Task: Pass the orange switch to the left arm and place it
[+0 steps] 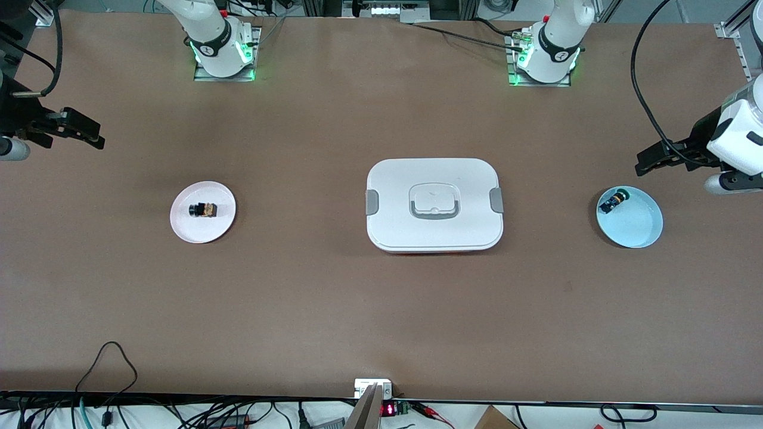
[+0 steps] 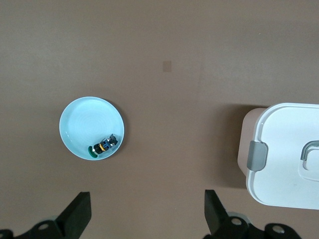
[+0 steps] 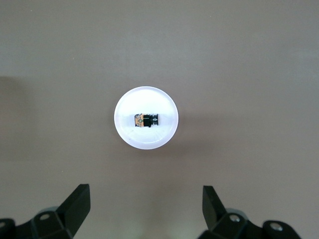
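Orange switch [image 1: 205, 210] lay on its side on a white plate [image 1: 202, 229] toward the right arm's end of the table, held by neither gripper.

Listed by size: the brown table [image 1: 310, 310] filled the front view, with aluminium framing, cables and electronics along its edges. Two white arms rose from bases with green lights along one long edge. The white box [image 1: 434, 204] sat closed at mid-table, a grey clip at each end and a grey-edged handle in its lid. A light blue plate [image 1: 638, 226] lay toward the left arm's end and held a small blue-bodied part [image 1: 611, 201] at its rim.

The right gripper [image 3: 145, 209] hung with fingers spread wide, above the table beside the white plate. The left gripper [image 2: 147, 214] hung likewise spread, empty, beside the blue plate.
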